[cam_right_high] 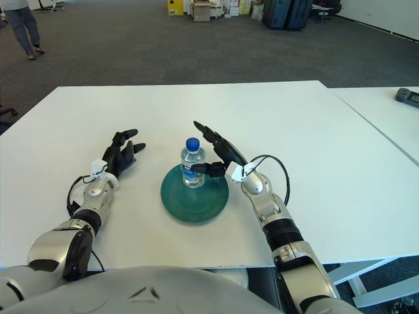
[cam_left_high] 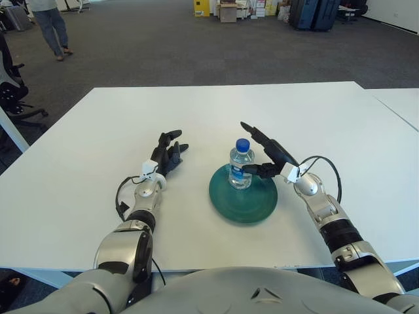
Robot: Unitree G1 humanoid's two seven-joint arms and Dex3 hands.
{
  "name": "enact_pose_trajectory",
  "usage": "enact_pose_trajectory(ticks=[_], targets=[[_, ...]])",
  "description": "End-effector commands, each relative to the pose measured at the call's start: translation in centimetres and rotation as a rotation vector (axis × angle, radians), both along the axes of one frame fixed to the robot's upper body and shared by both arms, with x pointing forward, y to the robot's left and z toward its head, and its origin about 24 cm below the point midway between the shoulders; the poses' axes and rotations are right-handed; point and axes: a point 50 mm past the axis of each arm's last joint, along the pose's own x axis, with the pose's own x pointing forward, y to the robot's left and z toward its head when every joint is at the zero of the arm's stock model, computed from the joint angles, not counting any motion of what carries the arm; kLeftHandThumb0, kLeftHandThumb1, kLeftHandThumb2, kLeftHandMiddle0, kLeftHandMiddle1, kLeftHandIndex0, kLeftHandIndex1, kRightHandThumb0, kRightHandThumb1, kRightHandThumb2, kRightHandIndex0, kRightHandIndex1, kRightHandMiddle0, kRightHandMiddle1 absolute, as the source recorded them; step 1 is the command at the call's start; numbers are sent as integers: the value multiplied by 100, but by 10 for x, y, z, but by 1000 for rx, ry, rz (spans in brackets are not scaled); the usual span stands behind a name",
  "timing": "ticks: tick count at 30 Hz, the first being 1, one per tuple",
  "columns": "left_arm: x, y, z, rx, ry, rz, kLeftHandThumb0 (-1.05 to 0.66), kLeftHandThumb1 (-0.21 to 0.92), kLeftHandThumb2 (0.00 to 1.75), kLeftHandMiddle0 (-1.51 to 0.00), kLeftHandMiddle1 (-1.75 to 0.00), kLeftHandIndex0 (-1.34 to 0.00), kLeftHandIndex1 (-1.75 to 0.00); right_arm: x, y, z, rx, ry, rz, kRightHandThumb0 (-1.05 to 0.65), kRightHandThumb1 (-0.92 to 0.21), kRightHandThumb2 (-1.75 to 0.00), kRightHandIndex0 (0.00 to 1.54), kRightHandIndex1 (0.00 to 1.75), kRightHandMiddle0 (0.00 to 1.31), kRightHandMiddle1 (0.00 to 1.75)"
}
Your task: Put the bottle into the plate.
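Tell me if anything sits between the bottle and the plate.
Nothing visible does: the clear plastic bottle with a blue cap stands upright on the round teal plate. The right hand shows beside it, fingers spread.

- The bottle stood upright on the plate, the one tall obstacle at the table's middle.
- The right hand hung just right of the bottle, fingers spread, blocking that side.
- The left hand showed left of the plate, apart from it; a bare lane ran between them.
- Behind the bottle the tabletop lay bare to its far edge.
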Motion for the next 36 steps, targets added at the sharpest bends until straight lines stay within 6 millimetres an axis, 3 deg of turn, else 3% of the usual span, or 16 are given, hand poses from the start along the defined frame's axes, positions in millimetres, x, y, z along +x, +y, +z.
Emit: enact_pose_trajectory(ticks=[1, 4, 8, 14, 21, 26, 36], targets=[[-12, 0, -15, 9, 91, -2, -75, 92, 86, -42, -74, -10, -111, 13, -7, 15, 133, -57, -86, -105, -92, -46, 0, 0, 0, 0], [-12, 0, -15, 10, 93, -3, -76, 92, 85, -41, -73, -9, -111, 16, -11, 18, 320, -76, -204, -105, -92, -47, 0, 0, 0, 0], [-13, -1, -15, 9, 94, -3, -76, 92, 85, -41, -73, -9, -111, 17, -13, 18, 446, -74, -277, -97, -92, -48, 1, 0, 4, 2], [-13, -1, -15, -12, 98, 6, -75, 92, 84, -43, -74, -12, -113, 22, -18, 10, 727, 25, -385, -79, -92, -56, 11, 3, 0, 37], [-13, -1, -16, -7, 99, 4, -74, 92, 83, -44, -76, -12, -113, 30, -29, -18, 757, 166, -439, -71, -92, -72, 24, 7, 0, 61], [-13, -1, -16, 1, 103, -1, -75, 92, 84, -42, -75, -11, -112, 36, -31, -27, 767, 226, -443, -71, -92, -79, 34, 10, 0, 81], [-14, 0, -16, 0, 101, -4, -76, 92, 83, -42, -74, -13, -113, 37, -31, -37, 746, 285, -449, -72, -92, -83, 38, 10, 0, 93]])
